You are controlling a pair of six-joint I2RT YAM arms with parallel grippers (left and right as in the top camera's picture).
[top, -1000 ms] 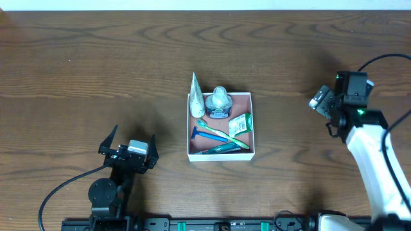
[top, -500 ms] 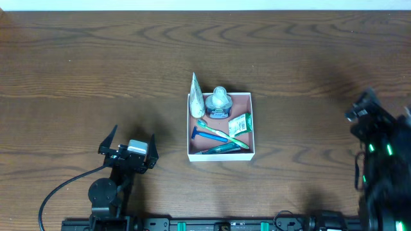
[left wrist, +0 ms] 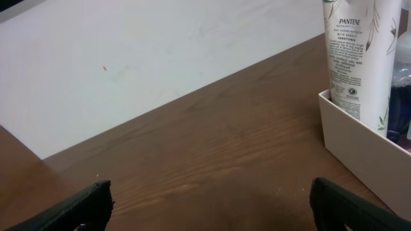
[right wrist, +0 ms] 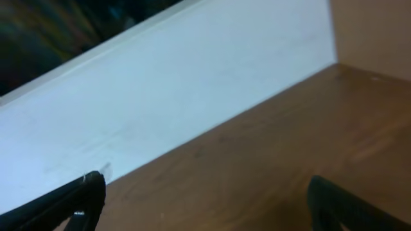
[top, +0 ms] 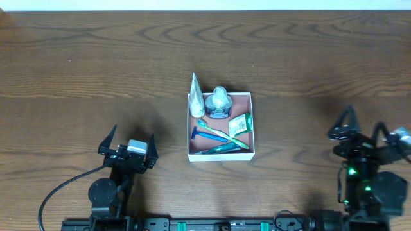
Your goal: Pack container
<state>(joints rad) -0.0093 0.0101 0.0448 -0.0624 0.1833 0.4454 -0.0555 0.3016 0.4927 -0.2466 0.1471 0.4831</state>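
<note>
The container [top: 250, 151], a shallow white-walled square box with a pinkish floor, sits mid-table. In it lie a white Pantene tube [top: 196, 97] leaning on the left wall, a grey-blue jar [top: 219, 102], a green packet [top: 239, 124], a blue razor [top: 207, 134] and a teal toothbrush [top: 221, 147]. The left wrist view shows the box wall [left wrist: 363, 144] and the tube [left wrist: 361, 58] at the right. My left gripper [top: 128, 138] is open and empty, left of the box. My right gripper [top: 361, 130] is open and empty, far right of the box.
The wooden table [top: 96, 64] spans the view. A white wall [left wrist: 128, 64] stands beyond the far edge. Black cables run from both arm bases at the front edge.
The right arm has swung back from the upper right toward the front edge and turned its gripper to face the far side. The left arm and the box contents have not moved.
</note>
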